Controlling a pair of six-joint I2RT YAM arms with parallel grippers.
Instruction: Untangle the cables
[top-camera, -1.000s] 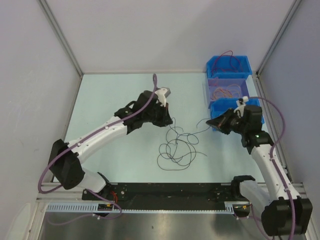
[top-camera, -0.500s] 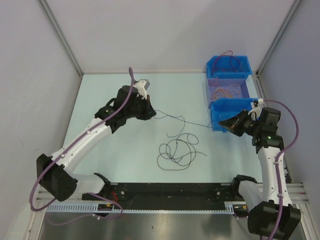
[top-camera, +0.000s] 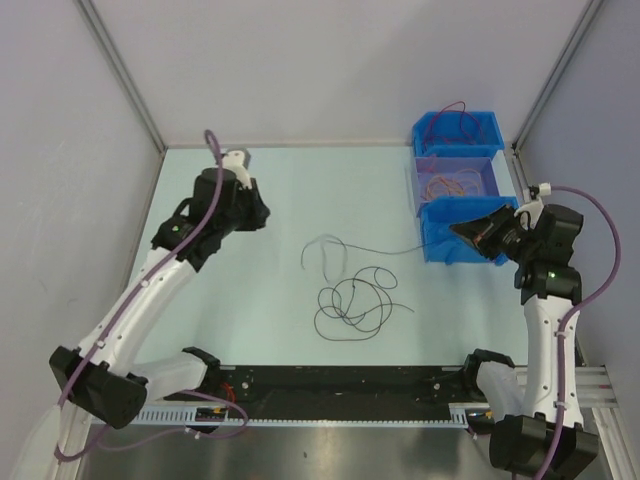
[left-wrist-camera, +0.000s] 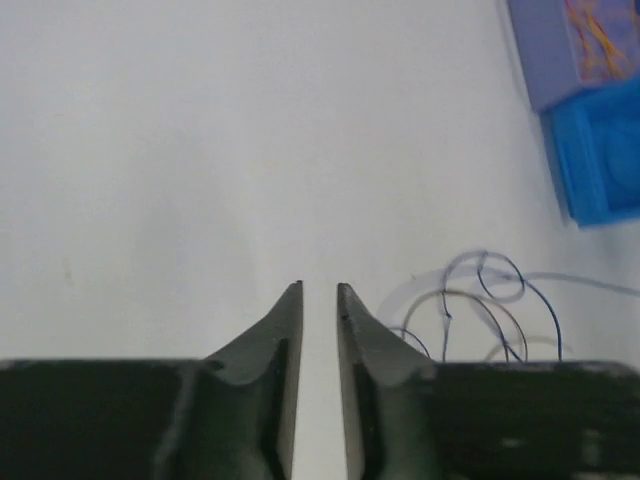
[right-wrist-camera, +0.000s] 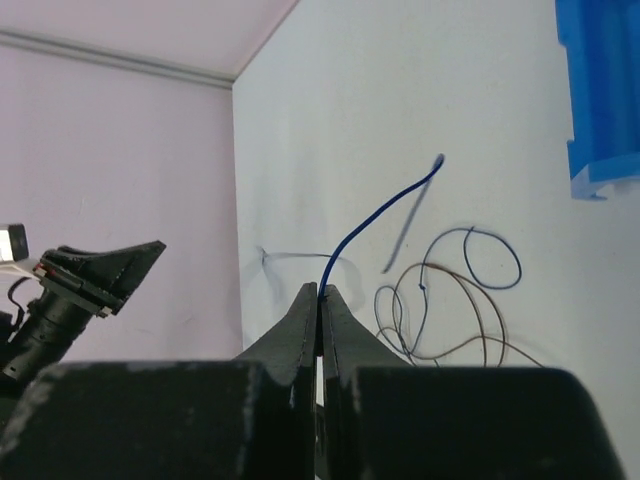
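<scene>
A loose tangle of dark cables (top-camera: 352, 300) lies mid-table, also seen low right in the left wrist view as cables (left-wrist-camera: 480, 300) and in the right wrist view as cables (right-wrist-camera: 450, 300). One thin blue cable (top-camera: 360, 247) runs from a hooked free end on the table rightward to my right gripper (top-camera: 457, 229), which hangs above the near blue bin. That gripper (right-wrist-camera: 319, 291) is shut on the blue cable (right-wrist-camera: 385, 210). My left gripper (top-camera: 262, 217) sits far left, away from the cables. The left gripper (left-wrist-camera: 320, 288) is open by a narrow gap with nothing in it.
Three bins stand in a row at the right: a far blue bin (top-camera: 480, 130) with a cable in it, a purple-tinted bin (top-camera: 490, 172) holding orange and red cables, and a near blue bin (top-camera: 435, 240). Walls close in the left, back and right.
My left gripper let go of the blue cable and drew back up-left. The cable's freed end dropped onto the table. My right gripper pulled further right, still holding its end.
</scene>
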